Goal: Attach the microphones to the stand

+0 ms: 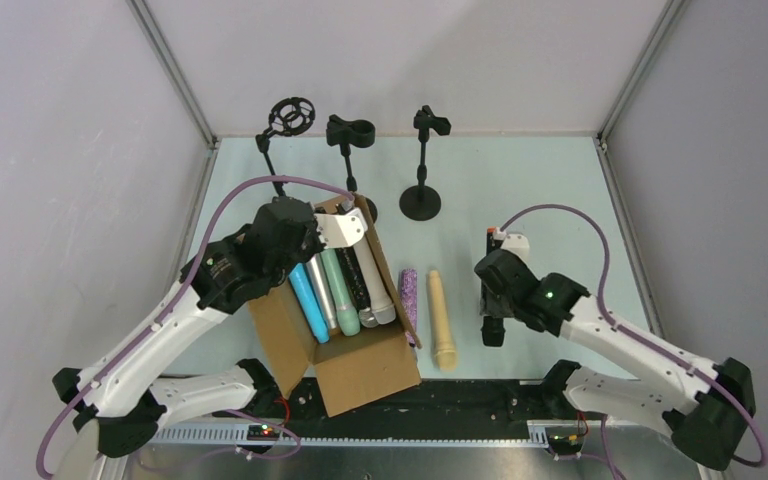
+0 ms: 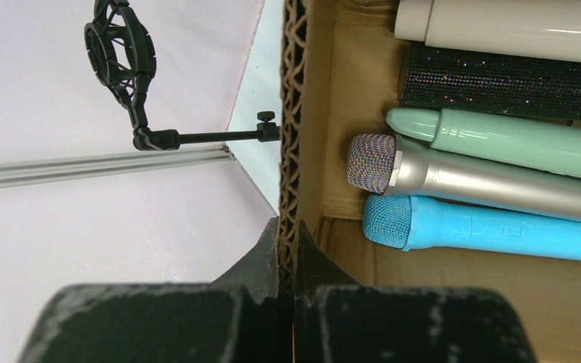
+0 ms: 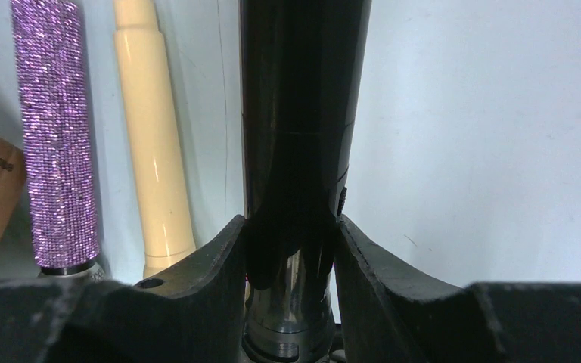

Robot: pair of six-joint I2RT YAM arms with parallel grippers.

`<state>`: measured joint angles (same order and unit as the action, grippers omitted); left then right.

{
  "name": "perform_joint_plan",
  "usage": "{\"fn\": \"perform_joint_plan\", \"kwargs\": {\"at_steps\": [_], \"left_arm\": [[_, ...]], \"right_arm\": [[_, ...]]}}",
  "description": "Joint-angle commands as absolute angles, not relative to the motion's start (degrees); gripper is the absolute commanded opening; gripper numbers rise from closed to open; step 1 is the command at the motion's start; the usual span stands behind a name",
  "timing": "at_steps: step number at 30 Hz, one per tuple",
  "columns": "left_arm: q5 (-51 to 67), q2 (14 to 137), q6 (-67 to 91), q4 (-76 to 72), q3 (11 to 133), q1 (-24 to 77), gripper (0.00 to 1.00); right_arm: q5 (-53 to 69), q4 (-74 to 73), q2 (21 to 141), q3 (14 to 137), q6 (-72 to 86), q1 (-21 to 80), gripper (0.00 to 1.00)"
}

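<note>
The counter [image 1: 540,180] bears a cardboard box [image 1: 360,380] of microphones [image 2: 499,151], its wall clamped in the left pincer [image 2: 287,242]. Right of it, the black microphone [image 3: 302,113] runs near-to-far, gripped by the right pincer [image 3: 291,231]. The nearest stand [image 1: 421,203] waits beyond, far-left.
</note>
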<state>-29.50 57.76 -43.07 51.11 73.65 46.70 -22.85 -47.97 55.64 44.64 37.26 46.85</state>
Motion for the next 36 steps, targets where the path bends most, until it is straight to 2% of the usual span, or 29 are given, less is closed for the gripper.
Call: {"fn": "perform_joint_plan", "kwargs": {"at_steps": [1, 12, 29, 32, 36], "left_arm": [[-31.8, 56.8, -44.5, 46.4, 75.3, 46.5, 0.00], [-31.6, 56.7, -44.4, 46.4, 75.4, 46.5, 0.00], [-31.7, 56.5, -44.4, 46.4, 75.7, 46.5, 0.00], [-31.7, 56.5, -44.3, 46.3, 75.7, 46.5, 0.00], [-31.8, 56.5, -44.5, 46.4, 75.6, 46.5, 0.00]], "right_arm": [[-16.1, -38.0, 62.9, 43.4, 35.4, 46.1, 0.00], [-12.1, -25.6, 78.4, 40.1, 39.3, 50.5, 0.00], [-9.2, -20.0, 84.4, 40.0, 48.3, 56.4, 0.00], [-9.0, -20.6, 84.8, 40.0, 49.4, 57.7, 0.06], [-9.9, -22.0, 84.8, 39.9, 50.7, 59.6, 0.28]]}}
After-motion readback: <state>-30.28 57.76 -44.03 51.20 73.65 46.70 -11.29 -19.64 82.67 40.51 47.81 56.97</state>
